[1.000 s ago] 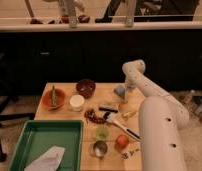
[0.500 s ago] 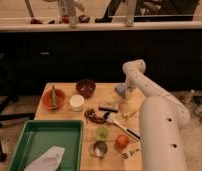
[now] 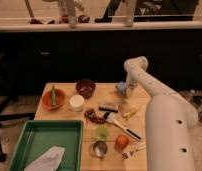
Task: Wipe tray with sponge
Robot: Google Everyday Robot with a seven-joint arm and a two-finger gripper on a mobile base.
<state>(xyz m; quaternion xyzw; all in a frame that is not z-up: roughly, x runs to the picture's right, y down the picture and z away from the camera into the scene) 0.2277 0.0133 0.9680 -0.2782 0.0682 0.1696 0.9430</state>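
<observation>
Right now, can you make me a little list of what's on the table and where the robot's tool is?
tray: green, front left of the table
cloth: pale, lying inside the tray
sponge: light blue, back right of the table, far from the tray
tool: shut, down beside the sponge; can't tell if it grips it
orange bowl: back left
dark bowl: back middle
white cup: in front of the two bowls
wiping: not begun
</observation>
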